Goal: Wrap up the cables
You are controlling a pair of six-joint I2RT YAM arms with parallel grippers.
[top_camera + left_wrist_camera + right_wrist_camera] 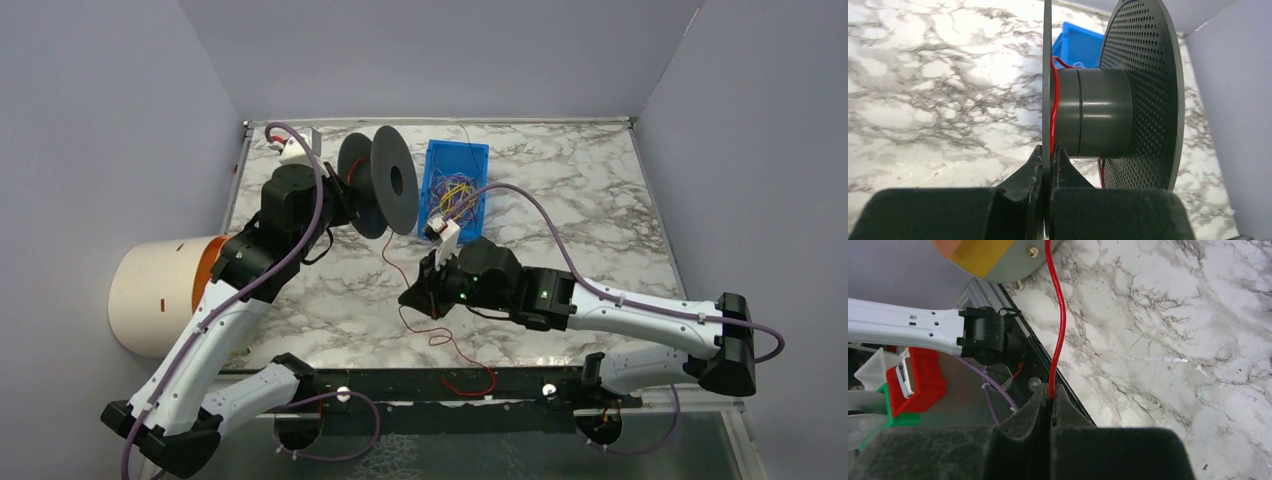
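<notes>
I saw the left gripper (1047, 150) clamped on the spool flange (1047, 75), the right gripper (1051, 392) pinching the red cable (1061, 315)

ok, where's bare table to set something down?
Biggest bare patch: right half of the table, from the blue bin to its right edge, beyond the right arm. Smaller one front-left, between the left arm and the red wire. Crowded mid-table: spool, bin, wire.

Red cable (1062, 315); dark grey perforated spool (1098, 112); blue bin (437, 165); grey-veined white marble table (600, 220)
</notes>
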